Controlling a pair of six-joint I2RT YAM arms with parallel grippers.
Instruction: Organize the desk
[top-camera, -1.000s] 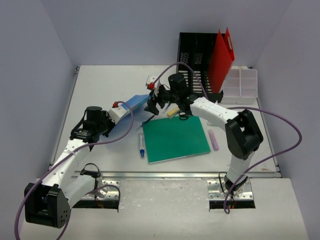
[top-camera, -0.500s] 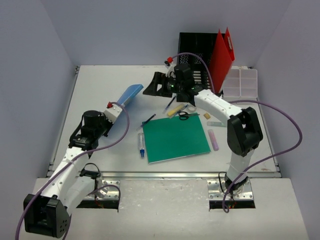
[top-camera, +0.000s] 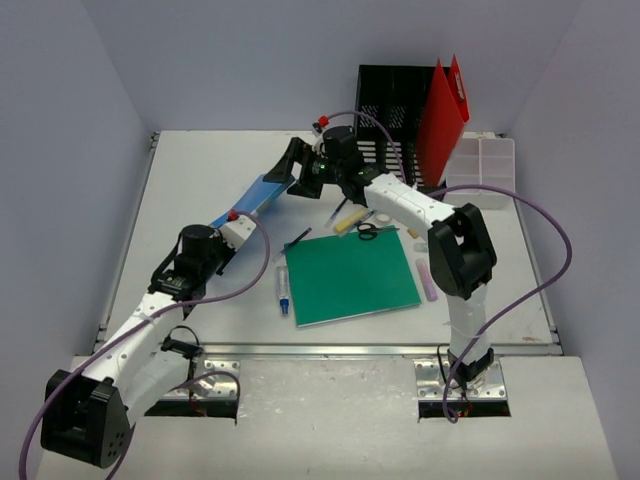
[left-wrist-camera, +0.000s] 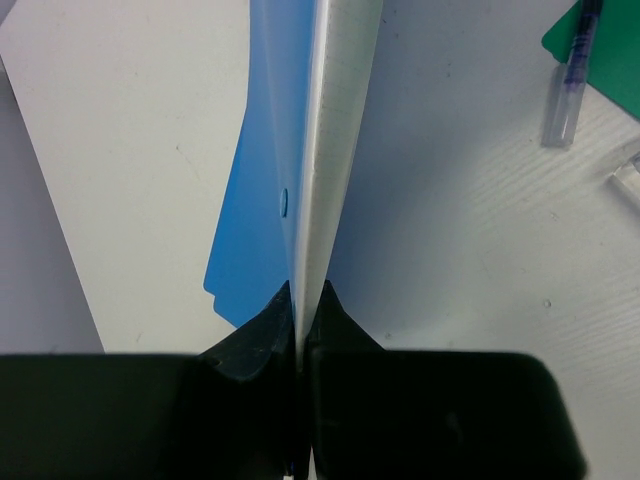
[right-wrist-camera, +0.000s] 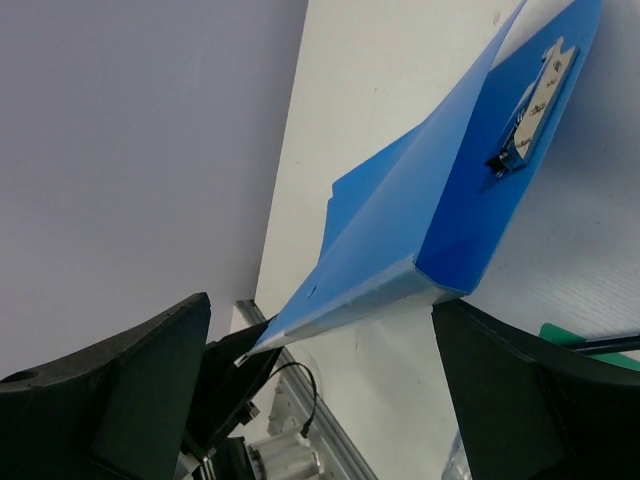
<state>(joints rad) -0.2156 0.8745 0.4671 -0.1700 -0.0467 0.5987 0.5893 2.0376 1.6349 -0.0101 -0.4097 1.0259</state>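
- Desk (top-camera: 200, 170), a large flat white rectangular tabletop with a metal rail along its front edge, fills the middle of the top view, with both arms reaching over it.
- Black mesh file holder (top-camera: 390, 100) stands at the far edge. A red plastic folder (top-camera: 443, 120) is upright in its right side, and a clear compartment box (top-camera: 480, 165) sits just beside it.
- Green flat rectangular folder (top-camera: 350, 278) lies near the front centre.
- Blue plastic folder (top-camera: 262, 192), partly open with a metal clip inside, is held on edge above the left half, sloping up toward the holder.
- Left gripper (left-wrist-camera: 305, 300) is clenched on the near edge of the blue plastic folder.
- Right gripper (right-wrist-camera: 330, 380) is spread wide, one finger on either side of the folder's far end, and appears not to touch it.
- Small clutter lies around the green folder: black-handled scissors (top-camera: 367, 231), a clear tube-shaped pen (top-camera: 284, 290) and a lilac marker (top-camera: 428, 280).
- The step in hand looks like a hand-over of the blue folder. The next move likely calls for the right jaws to close on it before the left lets go, and then for filing it upright in the holder.
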